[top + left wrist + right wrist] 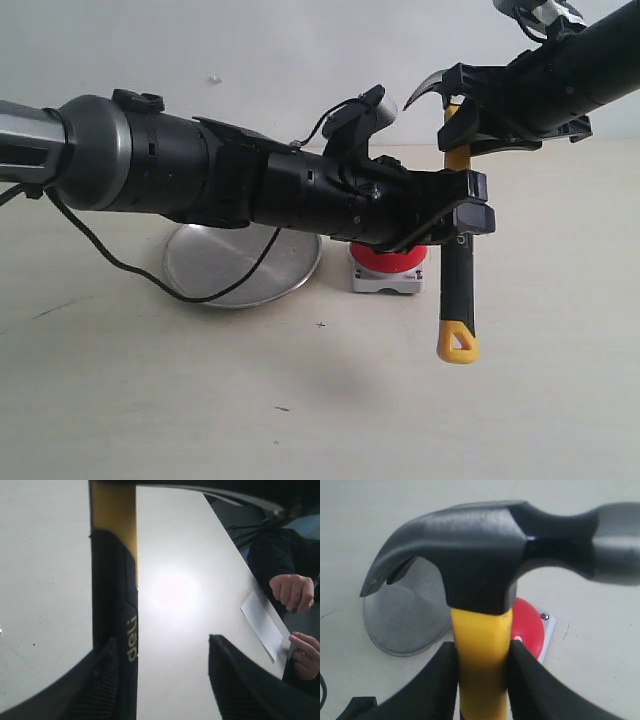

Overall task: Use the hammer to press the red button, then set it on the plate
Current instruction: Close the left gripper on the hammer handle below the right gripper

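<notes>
EXTERIOR VIEW
Landmark: the red button (392, 261) sits on the table (300, 400), largely hidden behind the left arm.
Hammer: the hammer (457, 285) hangs upright just to the right of the red button, head up and yellow loop end lowest.
Right gripper: the right gripper (462, 125) is clamped on the hammer's yellow neck, high above the red button.
Left gripper: the left gripper (462, 205) reaches across in front of the red button, jaws apart on either side of the black grip.
Plate: the plate (225, 260) lies near the red button, on the side away from the hammer and not touching it. A black cable (120, 262) drapes over it.

LEFT WRIST VIEW
Handle: the black-and-yellow grip, lettered "deli", runs close along one of the fingers (102, 680). The other stands well apart from it, with bare table between. Contact cannot be told.
Background: a person's hand (292, 591) and a white slip of paper (262, 625) show here. Their place relative to the red button cannot be told.

RIGHT WRIST VIEW
Clamp: two black fingers (440, 680) press the yellow neck from both sides, directly under the dark steel head.
Red button: it shows behind the neck, partly covered by it, on its pale base.
Plate: it lies near the red button.
</notes>
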Controlling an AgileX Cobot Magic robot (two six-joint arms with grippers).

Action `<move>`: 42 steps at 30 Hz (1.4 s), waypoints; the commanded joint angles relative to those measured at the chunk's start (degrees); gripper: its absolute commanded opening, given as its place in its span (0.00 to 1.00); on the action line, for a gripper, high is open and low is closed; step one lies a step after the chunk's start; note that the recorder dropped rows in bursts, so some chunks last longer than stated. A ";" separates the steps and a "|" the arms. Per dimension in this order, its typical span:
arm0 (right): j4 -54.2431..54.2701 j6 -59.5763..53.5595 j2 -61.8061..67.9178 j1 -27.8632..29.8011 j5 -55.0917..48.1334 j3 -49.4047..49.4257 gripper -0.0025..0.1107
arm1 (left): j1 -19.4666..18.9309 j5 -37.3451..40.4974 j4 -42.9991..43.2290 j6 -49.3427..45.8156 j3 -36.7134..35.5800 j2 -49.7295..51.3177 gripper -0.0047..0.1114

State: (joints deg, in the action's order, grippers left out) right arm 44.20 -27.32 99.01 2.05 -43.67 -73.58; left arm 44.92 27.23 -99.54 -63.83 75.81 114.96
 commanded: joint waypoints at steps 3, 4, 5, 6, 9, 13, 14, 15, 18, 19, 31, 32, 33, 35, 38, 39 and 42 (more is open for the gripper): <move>5.09 0.78 -1.19 -0.10 0.83 -0.60 0.02 | -1.47 1.97 2.37 1.24 0.36 0.11 0.51; 5.09 0.78 -1.19 -0.10 0.83 -0.60 0.02 | -1.58 2.07 3.32 1.54 0.36 0.11 0.51; 5.09 0.78 -1.19 -0.10 0.83 -0.60 0.02 | -1.71 2.07 4.02 2.13 0.36 0.11 0.51; 4.94 0.78 -1.19 -0.10 0.85 -0.60 0.02 | -1.99 2.12 4.31 2.53 0.36 0.11 0.51; 4.79 0.78 -1.19 -0.10 0.85 -0.60 0.02 | -3.20 3.33 4.80 2.53 0.36 -0.14 0.51; 4.79 0.78 -1.19 -0.10 1.08 -0.60 0.02 | -5.13 6.04 6.41 3.22 0.36 -1.22 0.51; 4.79 0.78 -1.19 -0.10 1.20 -0.60 0.02 | -5.71 7.30 6.53 3.21 0.36 -1.58 0.51; 4.79 0.78 -1.19 -0.10 1.31 -0.60 0.02 | -5.83 7.85 6.99 3.21 0.36 -1.60 0.51; 4.55 0.78 -1.19 -0.10 1.43 -0.60 0.02 | -6.18 8.18 9.17 3.21 0.36 -2.22 0.51; 4.55 0.78 -1.19 -0.10 1.43 -0.60 0.02 | -6.18 8.18 9.61 3.21 0.36 -2.32 0.51; 4.70 0.78 -1.19 -0.10 -0.35 -0.60 0.02 | -6.18 2.49 16.30 3.37 0.36 -1.54 0.51; 5.15 0.78 -1.19 -0.10 -0.59 -0.60 0.02 | -6.06 2.72 16.08 3.37 0.36 -0.66 0.51; 5.22 0.78 -1.19 -0.10 -0.70 -0.60 0.02 | -5.98 3.31 15.32 3.37 0.36 -0.04 0.51; 5.22 0.78 -1.19 -0.10 -0.70 -0.60 0.02 | -5.26 6.20 10.46 0.63 0.36 1.58 0.51; 5.20 0.78 -1.19 -0.10 -0.59 -0.60 0.02 | -3.98 8.69 3.17 -6.05 0.36 2.00 0.51; 5.20 0.78 -1.19 -0.10 -0.59 -0.60 0.02 | -3.68 8.69 2.22 -7.08 0.36 2.00 0.51; 5.34 0.78 -1.19 -0.10 -0.69 -0.60 0.02 | -3.17 8.47 1.05 -8.19 0.36 2.25 0.51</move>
State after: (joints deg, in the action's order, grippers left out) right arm 46.99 -26.44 99.01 2.05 -45.09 -73.58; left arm 41.05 34.79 -95.78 -70.00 75.94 116.98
